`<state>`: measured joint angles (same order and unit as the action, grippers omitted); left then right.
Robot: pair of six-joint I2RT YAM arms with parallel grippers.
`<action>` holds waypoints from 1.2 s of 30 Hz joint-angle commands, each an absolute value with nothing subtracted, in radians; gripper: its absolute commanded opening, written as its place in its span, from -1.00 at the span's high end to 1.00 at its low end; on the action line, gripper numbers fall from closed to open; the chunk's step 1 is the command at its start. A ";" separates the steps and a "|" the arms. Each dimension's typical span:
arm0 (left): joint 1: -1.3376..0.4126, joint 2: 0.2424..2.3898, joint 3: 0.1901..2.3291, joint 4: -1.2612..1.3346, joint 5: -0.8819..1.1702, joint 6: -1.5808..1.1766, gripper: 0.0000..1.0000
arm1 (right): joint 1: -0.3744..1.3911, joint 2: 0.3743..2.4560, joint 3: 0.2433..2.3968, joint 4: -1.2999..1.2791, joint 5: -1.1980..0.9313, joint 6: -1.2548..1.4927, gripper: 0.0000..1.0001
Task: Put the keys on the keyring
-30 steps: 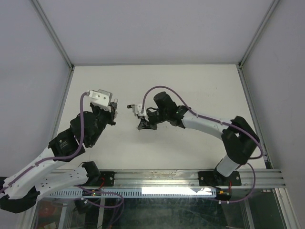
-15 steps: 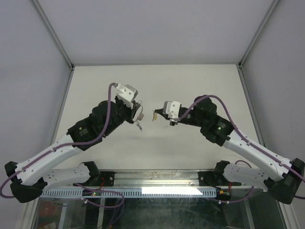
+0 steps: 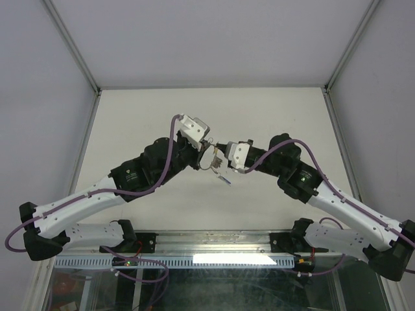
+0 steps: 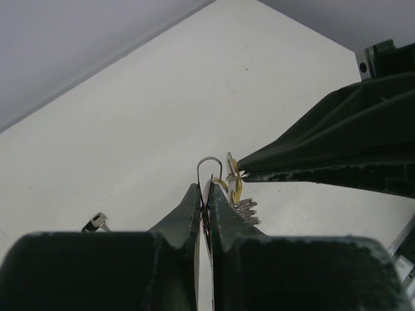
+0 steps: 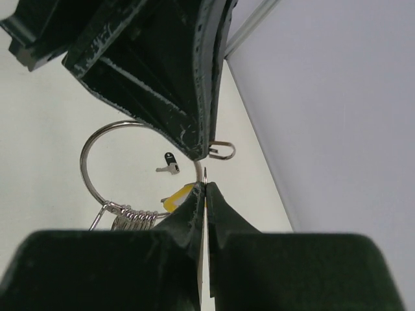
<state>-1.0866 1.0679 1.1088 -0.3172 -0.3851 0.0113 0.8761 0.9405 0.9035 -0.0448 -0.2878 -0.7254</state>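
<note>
Keyring (image 5: pixel 83 155), 1 wire ring, hangs above the table (image 3: pixel 130 116) between 2 grippers, carrying 1 bunch of silver keys (image 5: pixel 130 219), with 1 yellow tag (image 5: pixel 177 197) just beside them. Right gripper (image 5: pixel 205 191) is pinched tight on its wire. Left gripper (image 4: pixel 206 194) is clamped on 1 small wire loop (image 4: pixel 209 159). 1 loose key (image 5: pixel 167 166) lies on the table.

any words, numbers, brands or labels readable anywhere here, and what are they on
None can be read in any view.
yellow tag: no print shows.
silver keys on the keyring: any stamping is too small to read.
loose small key: too small to read.
</note>
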 commanded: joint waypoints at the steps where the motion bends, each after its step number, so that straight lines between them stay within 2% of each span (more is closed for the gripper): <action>1: -1.094 1.056 1.167 -0.226 -0.417 0.020 1.00 | 0.888 0.930 0.903 0.021 -0.259 -0.764 1.00; 36: -1.103 1.058 1.157 -0.233 -0.420 0.033 1.00 | 0.916 0.948 0.908 0.101 -0.217 -0.736 1.00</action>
